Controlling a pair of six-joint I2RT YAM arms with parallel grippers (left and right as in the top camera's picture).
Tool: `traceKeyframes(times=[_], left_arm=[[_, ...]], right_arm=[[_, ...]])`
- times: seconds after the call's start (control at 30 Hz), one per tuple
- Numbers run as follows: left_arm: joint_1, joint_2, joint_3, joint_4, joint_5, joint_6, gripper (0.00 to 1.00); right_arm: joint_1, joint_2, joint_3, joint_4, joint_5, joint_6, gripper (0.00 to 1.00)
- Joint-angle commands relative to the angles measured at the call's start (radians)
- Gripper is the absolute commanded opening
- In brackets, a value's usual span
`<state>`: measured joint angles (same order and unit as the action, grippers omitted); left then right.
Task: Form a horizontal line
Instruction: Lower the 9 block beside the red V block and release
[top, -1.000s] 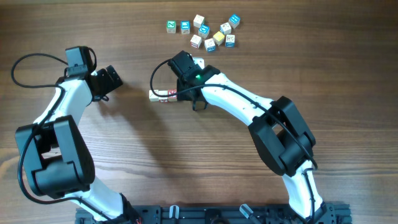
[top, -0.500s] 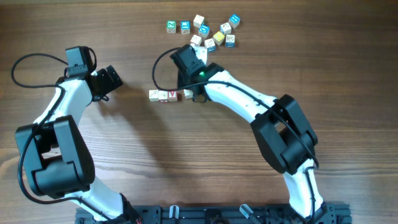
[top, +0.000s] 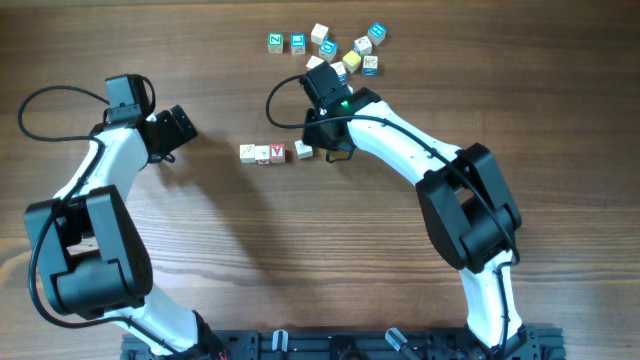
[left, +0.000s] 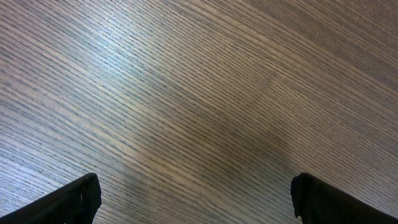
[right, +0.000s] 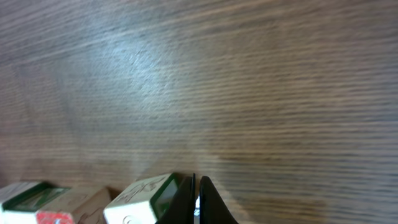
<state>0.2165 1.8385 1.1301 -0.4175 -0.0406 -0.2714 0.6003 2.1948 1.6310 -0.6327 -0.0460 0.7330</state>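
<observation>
Overhead straight down on the table (top: 300, 285); wrist views close, probably oblique, on its wood.

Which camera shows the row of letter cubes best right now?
Overhead: the whole row of cubes lies in plain sight, with a fourth cube slightly apart. Right wrist catches only blurred cubes at its bottom edge; left wrist shows only table.

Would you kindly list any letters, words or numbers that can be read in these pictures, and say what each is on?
"V", in red: on one cube of the short row.
Other row cubes: marks too small to read.
Loose cubes at the top: blue and green letters, too small to read.
Right wrist view: green and red prints on the cubes at the bottom edge, blurred.
Left wrist view: no text.
</observation>
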Motion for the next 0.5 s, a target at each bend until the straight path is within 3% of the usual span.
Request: traceKeyframes(times=[0.0, 0.3, 0.47], left_arm=[[0.003, 0.007, -0.005, 0.003, -0.013, 0.002, 1.00], [0.003, 0.007, -0.005, 0.003, -0.013, 0.002, 1.00], [0.003, 0.007, -0.005, 0.003, -0.013, 0.002, 1.00]], right_arm=[[0.005, 0.014, -0.004, -0.005, -0.069, 0.004, 0.06], [0.043, 0.014, -0.004, -0.018, -0.089, 0.006, 0.04], [0.041, 0.014, -0.004, -0.019, 0.034, 0.007, 0.06]])
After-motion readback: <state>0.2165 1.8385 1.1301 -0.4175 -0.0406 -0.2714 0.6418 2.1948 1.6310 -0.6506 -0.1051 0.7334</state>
